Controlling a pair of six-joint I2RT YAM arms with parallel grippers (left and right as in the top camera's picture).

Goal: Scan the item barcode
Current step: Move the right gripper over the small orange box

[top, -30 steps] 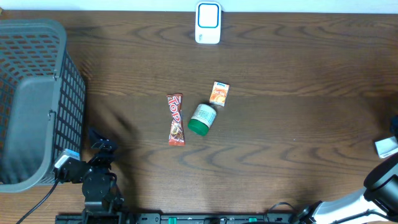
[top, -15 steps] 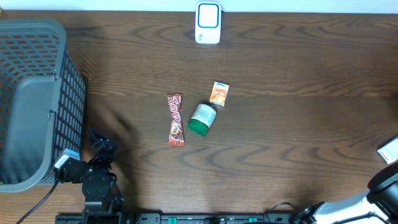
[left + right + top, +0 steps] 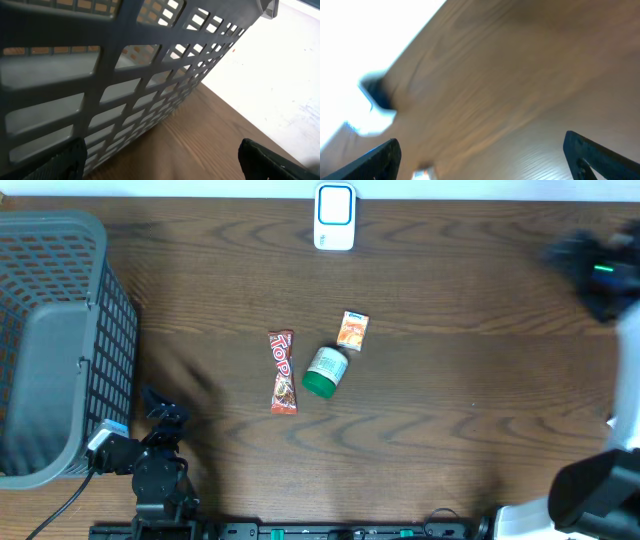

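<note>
Three items lie mid-table in the overhead view: a red candy bar (image 3: 283, 372), a white bottle with a green cap (image 3: 325, 372) on its side, and a small orange packet (image 3: 352, 331). The white-and-blue scanner (image 3: 335, 217) stands at the far edge; it shows as a blur (image 3: 375, 107) in the right wrist view. My right gripper (image 3: 575, 260) is a dark blur over the far right of the table, open with nothing between its fingers (image 3: 485, 155). My left gripper (image 3: 160, 412) rests near the front left beside the basket, open and empty (image 3: 165, 160).
A large grey mesh basket (image 3: 60, 340) fills the left side, and its wall (image 3: 125, 75) is close in front of the left wrist camera. The right arm's base (image 3: 590, 490) sits at the front right corner.
The right arm has swung from the front right edge up over the far right of the table, and its jaws have opened wide. The left arm and the items are unmoved.
</note>
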